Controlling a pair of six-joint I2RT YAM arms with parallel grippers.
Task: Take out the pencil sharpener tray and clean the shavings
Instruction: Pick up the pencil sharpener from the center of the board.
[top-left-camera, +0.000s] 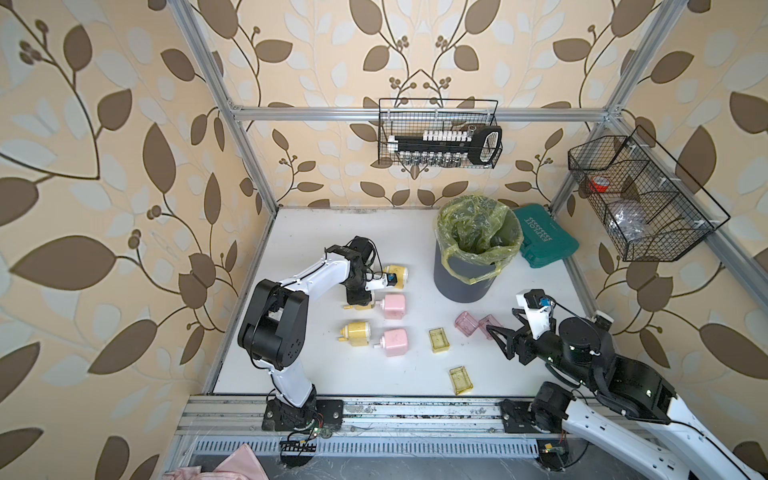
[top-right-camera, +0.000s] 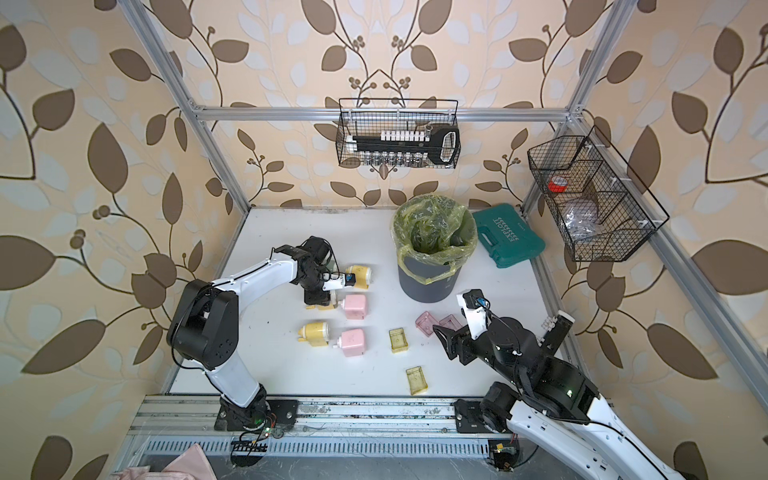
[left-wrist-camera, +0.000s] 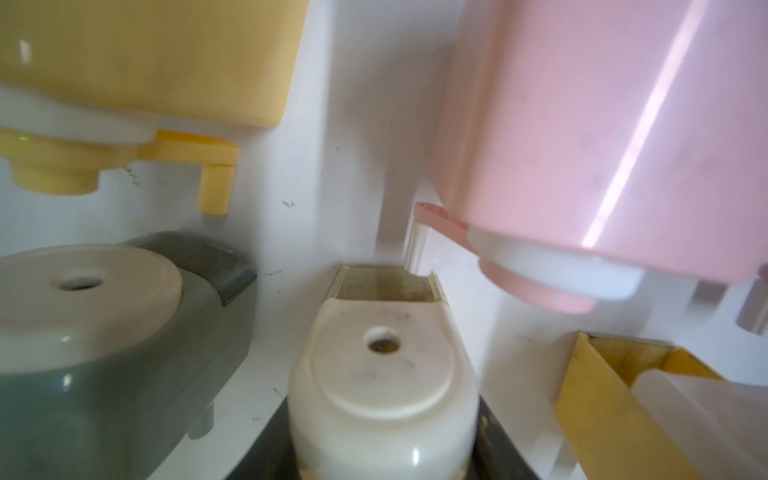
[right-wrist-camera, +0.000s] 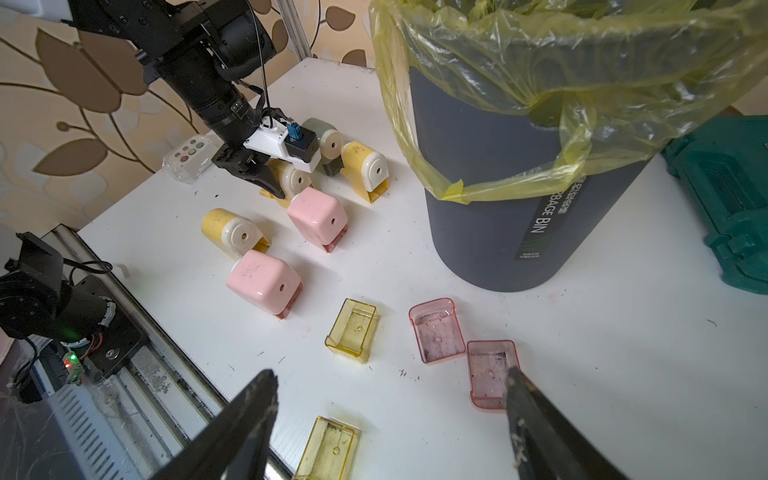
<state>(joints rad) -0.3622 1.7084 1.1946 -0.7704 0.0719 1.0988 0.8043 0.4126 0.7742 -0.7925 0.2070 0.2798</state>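
Yellow sharpener sits clamped in the closed left gripper, its tray seated beyond the jaws; right gripper hangs spread wide, empty, beside a pink tray.

**Two arms at the table:** My left arm reaches out from its base on the front rail, elbow bent. The wrist is angled down, so the left gripper points at the tabletop. Its jaws are clamped on the sides of a yellow sharpener.

My right arm folds over the rail's right end, with the forearm angled in toward the middle of the table. The right gripper hangs low above the surface, its two black fingers spread wide and empty.
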